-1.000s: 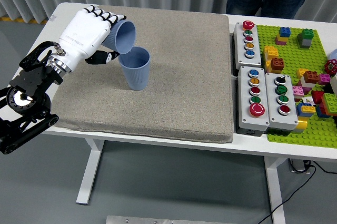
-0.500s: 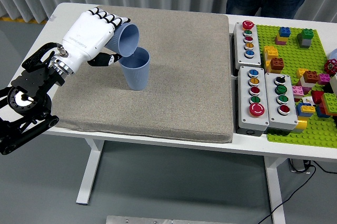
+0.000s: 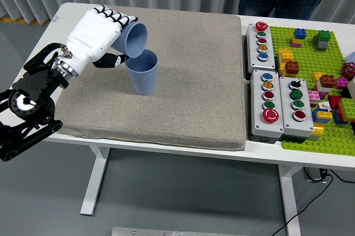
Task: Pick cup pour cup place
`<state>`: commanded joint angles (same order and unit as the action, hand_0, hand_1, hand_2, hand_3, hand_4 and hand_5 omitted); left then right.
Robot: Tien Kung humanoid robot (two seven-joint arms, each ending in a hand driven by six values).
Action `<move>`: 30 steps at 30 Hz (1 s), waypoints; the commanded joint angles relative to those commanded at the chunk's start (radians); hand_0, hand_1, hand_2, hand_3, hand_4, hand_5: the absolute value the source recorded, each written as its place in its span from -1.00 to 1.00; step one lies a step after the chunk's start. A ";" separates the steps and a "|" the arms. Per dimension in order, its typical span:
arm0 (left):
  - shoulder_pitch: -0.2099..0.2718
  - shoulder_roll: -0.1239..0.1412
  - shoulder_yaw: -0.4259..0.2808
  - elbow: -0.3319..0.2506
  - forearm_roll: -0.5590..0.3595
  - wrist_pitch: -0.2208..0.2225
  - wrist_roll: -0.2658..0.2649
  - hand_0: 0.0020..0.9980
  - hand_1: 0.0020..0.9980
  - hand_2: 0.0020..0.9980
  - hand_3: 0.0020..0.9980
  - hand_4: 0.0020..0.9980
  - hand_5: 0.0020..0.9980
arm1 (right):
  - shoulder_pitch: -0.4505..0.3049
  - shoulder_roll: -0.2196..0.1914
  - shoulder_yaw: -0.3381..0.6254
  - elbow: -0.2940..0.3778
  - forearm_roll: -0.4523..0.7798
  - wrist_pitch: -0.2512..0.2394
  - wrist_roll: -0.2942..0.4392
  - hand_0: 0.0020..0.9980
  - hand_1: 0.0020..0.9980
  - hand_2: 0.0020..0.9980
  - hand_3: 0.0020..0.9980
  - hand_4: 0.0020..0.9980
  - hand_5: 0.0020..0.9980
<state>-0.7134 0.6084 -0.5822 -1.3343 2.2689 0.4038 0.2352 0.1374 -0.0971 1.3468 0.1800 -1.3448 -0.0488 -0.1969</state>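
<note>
Over standing cup point(image 3: 142, 73), left hand point(image 3: 97, 35) tipping cup point(image 3: 133, 38)

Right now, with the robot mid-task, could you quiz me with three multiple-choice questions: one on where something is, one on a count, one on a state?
1. Where does the standing cup sit?
A. on the grey mat
B. on the green baseplate
C. on a button box

2. How many blue cups are there?
A. one
B. two
C. three

3. How is the held cup?
A. upright
B. lying on the mat
C. tipped over the standing cup

Answers: 1 A, it stands on the mat; 2 B, one stands and one is in the left robot hand; 3 C, its mouth tilts down towards the other cup's rim.
</note>
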 joint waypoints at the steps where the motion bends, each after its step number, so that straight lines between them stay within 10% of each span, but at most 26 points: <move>1: -0.003 0.003 0.005 -0.001 0.000 0.003 0.002 0.37 0.26 0.30 0.18 0.01 -1.00 | 0.000 0.000 0.001 0.000 0.000 0.000 0.000 0.39 0.40 0.26 0.23 -0.59 -0.24; 30: -0.034 0.003 0.059 0.023 0.000 0.022 0.032 0.37 0.27 0.30 0.17 -0.01 -1.00 | 0.002 0.000 -0.005 0.000 0.005 0.000 0.000 0.39 0.40 0.26 0.23 -0.59 -0.29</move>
<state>-0.7477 0.6109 -0.5233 -1.3113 2.2689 0.4258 0.2673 0.1397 -0.0972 1.3421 0.1800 -1.3399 -0.0488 -0.1969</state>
